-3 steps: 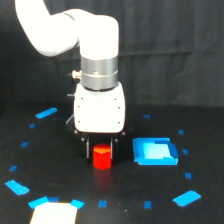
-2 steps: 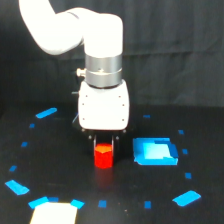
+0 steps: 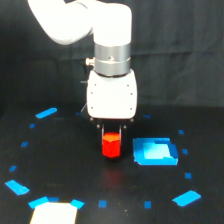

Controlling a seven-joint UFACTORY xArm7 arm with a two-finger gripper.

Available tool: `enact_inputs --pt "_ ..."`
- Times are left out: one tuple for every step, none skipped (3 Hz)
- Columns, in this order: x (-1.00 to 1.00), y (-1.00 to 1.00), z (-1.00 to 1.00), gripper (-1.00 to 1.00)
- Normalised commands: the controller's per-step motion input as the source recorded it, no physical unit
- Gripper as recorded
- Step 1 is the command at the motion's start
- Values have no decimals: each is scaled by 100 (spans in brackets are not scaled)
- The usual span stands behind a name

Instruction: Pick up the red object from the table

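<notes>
One white xArm6 arm (image 3: 100, 30) stands over a black tabletop (image 3: 60, 165), its boxy white wrist housing pointing straight down. No brand, label or writing can be read anywhere in the exterior view; the picture is too soft for small print.

Below the housing hangs the dark claw (image 3: 112, 135), with two short black fingers (image 3: 100, 131) showing at either side of the top of the red object (image 3: 111, 145). The fingers sit against the block's upper sides, so the claw looks clamped on the red object. The block is bright red with a paler orange top, upright, and narrower than the housing above it. A faint dim reflection lies on the tabletop beneath it, and the block's lower edge appears to hang a little clear of the surface, though the blur makes this uncertain.

Just beside the block, toward the exterior view's right, lies a larger blue square piece (image 3: 156, 152), apart from it. Small blue tape marks (image 3: 46, 113) ring the scene, and a pale cream patch (image 3: 54, 214) sits at the bottom edge on the exterior view's left.

Compared with a second ago, the arm has risen: the wrist housing sits higher in the view, and the block has come up with it.
</notes>
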Motion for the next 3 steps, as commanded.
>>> enact_inputs --pt "-1 12 93 -100" --pt "7 15 100 -100" --pt "25 -49 100 -99"
